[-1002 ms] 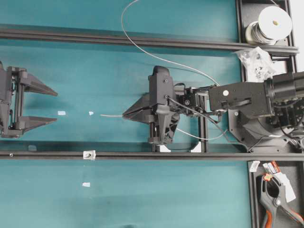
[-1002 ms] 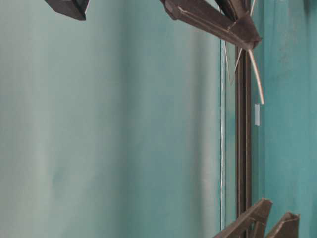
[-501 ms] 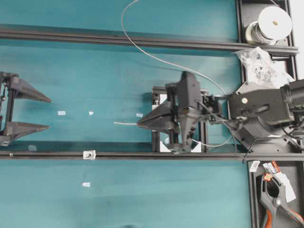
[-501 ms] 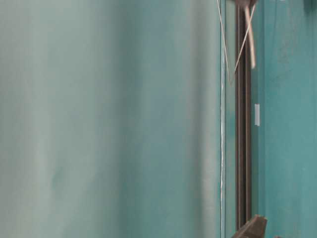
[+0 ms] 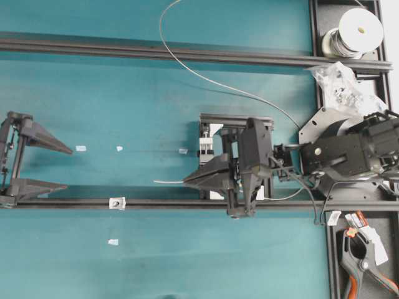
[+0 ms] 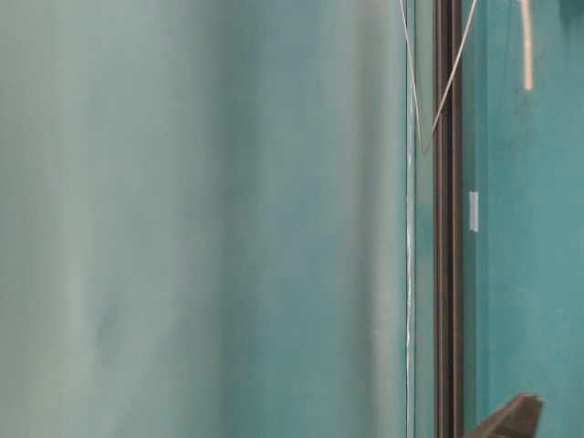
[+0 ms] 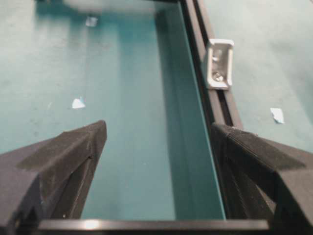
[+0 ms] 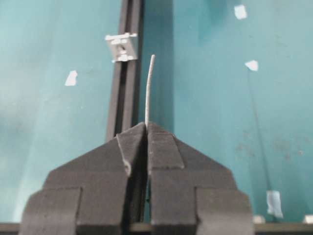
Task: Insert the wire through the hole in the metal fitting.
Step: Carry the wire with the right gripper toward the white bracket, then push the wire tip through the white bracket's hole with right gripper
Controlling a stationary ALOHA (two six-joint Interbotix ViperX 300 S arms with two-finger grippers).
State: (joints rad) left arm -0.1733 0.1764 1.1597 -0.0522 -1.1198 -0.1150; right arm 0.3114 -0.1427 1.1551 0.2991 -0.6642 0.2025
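Overhead: wire [image 5: 167,181] tip well apart from rail-mounted metal fitting [image 5: 116,202].

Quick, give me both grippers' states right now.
Left gripper: open, holding nothing.
Right gripper: shut on the wire, whose free end sticks out past the fingertips.

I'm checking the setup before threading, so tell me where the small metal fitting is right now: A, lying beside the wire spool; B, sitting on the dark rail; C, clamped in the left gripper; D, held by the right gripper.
B: the metal fitting sits on the dark rail, apart from the open left gripper; the right gripper is shut on the wire.
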